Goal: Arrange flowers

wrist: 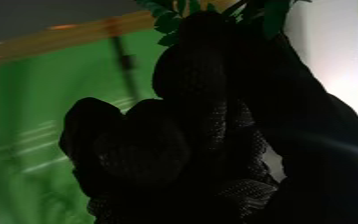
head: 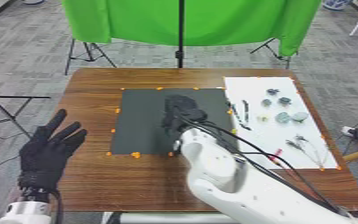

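A: Where are we?
B: Right hand (head: pixel 182 111) is over the black mat (head: pixel 140 125), mid-tabletop (head: pixel 95 102). It's closed round a leafy sprig (wrist: pixel 167 24), leaves poking out past the fingers. Can't tell if it touches the mat.
A: Left?
B: Left hand (head: pixel 49 155) is open, fingers spread, by the tabletop's left edge, toward the near corner. Idle, we'd say.
A: Rest of the stock?
B: On the white sheet (head: pixel 239 84), along the tabletop's right edge: bluish flower heads (head: pixel 285 101), pale round leaves (head: pixel 283 117) and thin sprigs (head: pixel 301 138) nearer us. Dark twigs (head: pixel 245 114) by the sheet's left edge.
A: So we're placing the greenery. Failure modes?
B: Glove fabric could catch the leaves when we let go, so the sprig twists or lifts off with the hand. If we open too high, it drops and lands skewed.
A: And going back for the next piece?
B: Right arm (head: pixel 214 167) is low by the sheet. Swing it flat and we could sweep the light sprigs out of place. We'd lift first, then traverse.
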Tool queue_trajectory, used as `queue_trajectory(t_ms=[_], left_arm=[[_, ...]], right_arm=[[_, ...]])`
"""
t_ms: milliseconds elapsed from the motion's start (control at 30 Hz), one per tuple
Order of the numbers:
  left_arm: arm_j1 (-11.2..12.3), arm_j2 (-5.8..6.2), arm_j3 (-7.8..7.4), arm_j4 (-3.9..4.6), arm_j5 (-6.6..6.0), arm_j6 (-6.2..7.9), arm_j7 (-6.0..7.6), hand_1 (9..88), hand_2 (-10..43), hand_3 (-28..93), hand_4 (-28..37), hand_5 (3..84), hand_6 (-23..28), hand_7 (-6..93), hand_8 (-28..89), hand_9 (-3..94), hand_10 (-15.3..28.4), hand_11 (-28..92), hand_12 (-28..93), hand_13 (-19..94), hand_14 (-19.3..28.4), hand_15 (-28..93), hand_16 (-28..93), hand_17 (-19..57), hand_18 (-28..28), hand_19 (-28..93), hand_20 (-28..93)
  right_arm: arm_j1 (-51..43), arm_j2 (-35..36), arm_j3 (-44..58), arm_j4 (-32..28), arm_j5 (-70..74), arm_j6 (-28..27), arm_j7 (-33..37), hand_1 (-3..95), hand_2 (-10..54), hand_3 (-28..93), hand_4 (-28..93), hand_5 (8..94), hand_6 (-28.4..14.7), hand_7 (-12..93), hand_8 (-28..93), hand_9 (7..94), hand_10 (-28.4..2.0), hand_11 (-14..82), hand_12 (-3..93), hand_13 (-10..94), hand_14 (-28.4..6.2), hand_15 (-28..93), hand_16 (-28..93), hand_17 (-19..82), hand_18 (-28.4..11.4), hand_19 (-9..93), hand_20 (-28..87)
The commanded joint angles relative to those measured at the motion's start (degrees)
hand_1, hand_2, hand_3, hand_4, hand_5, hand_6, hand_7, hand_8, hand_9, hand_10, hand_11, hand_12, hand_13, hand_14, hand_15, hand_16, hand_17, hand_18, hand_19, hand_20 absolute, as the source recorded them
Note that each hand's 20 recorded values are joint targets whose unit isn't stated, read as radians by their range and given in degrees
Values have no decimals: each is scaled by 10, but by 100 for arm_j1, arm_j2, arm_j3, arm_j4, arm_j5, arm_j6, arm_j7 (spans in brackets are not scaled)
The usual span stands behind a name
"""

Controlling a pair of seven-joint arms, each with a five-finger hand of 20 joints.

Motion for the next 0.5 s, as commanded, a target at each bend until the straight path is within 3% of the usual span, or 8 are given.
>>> queue_trajectory(t_ms=[33, 167, 200, 233, 267, 300, 367, 500], left_arm=[[-520, -10, 80, 114, 157, -105, -292, 167, 62, 759, -283, 318, 41, 115, -101, 312, 189, 203, 118, 215, 282, 460, -66, -116, 284, 510, 19], [-579, 83, 120, 133, 94, -59, -191, 168, 63, 758, -283, 319, 41, 115, -100, 312, 190, 203, 118, 215, 282, 460, -66, -116, 284, 510, 19], [-782, -10, 162, 222, 183, -179, -349, 168, 63, 758, -283, 319, 41, 115, -101, 312, 190, 203, 118, 215, 282, 460, -66, -116, 284, 510, 19], [-879, -180, 106, 224, 341, -277, -661, 168, 63, 758, -283, 319, 41, 115, -101, 312, 190, 203, 118, 215, 282, 460, -66, -116, 284, 510, 19], [-633, 116, 158, 118, 95, -7, -204, 168, 63, 759, -283, 318, 41, 115, -100, 312, 190, 203, 118, 215, 282, 460, -66, -116, 284, 510, 19], [-649, 331, 255, 145, -55, 51, 93, 168, 63, 758, -283, 319, 41, 115, -100, 312, 190, 204, 119, 215, 282, 460, -66, -116, 284, 510, 19], [-735, 290, 281, 172, -12, 16, 46, 168, 63, 759, -283, 318, 41, 114, -101, 312, 189, 204, 119, 215, 282, 460, -66, -115, 284, 510, 19], [-654, 565, 372, 176, -212, 113, 416, 169, 63, 761, -283, 318, 41, 114, -100, 312, 188, 203, 118, 214, 283, 460, -66, -115, 284, 510, 18]], right_arm=[[1116, -840, -1068, 997, 455, 284, 85, 575, -95, 683, -283, 866, -51, 345, 129, 903, -118, 507, 224, 879, -75, 707, 200, 606, -181, 932, 528], [1293, -978, -1395, 1231, 664, 216, 262, 572, -95, 681, -283, 866, -47, 348, 122, 903, -115, 507, 224, 880, -73, 705, 202, 606, -181, 932, 530], [1489, -940, -1617, 1258, 836, 310, 449, 570, -95, 677, -283, 867, -46, 349, 119, 904, -114, 506, 224, 880, -73, 705, 202, 606, -181, 932, 530], [1362, -960, -1529, 1280, 804, 196, 473, 569, -95, 674, -283, 868, -45, 349, 116, 904, -114, 506, 223, 880, -73, 704, 203, 606, -181, 932, 530], [1386, -1065, -1544, 1380, 771, 36, 310, 566, -95, 670, -283, 868, -44, 348, 112, 905, -113, 506, 223, 881, -73, 703, 203, 606, -181, 932, 530], [1568, -1082, -1702, 1427, 881, 55, 395, 563, -95, 666, -283, 869, -42, 348, 110, 905, -113, 505, 223, 880, -73, 702, 203, 605, -181, 932, 531], [1574, -1122, -1676, 1473, 1036, -151, 514, 556, -95, 659, -283, 871, -38, 345, 101, 906, -111, 504, 222, 880, -73, 701, 204, 603, -182, 932, 530], [1648, -1089, -1782, 1435, 1118, -295, 527, 541, -95, 647, -283, 874, -31, 335, 85, 906, -111, 504, 223, 872, -77, 700, 207, 594, -184, 932, 527]])
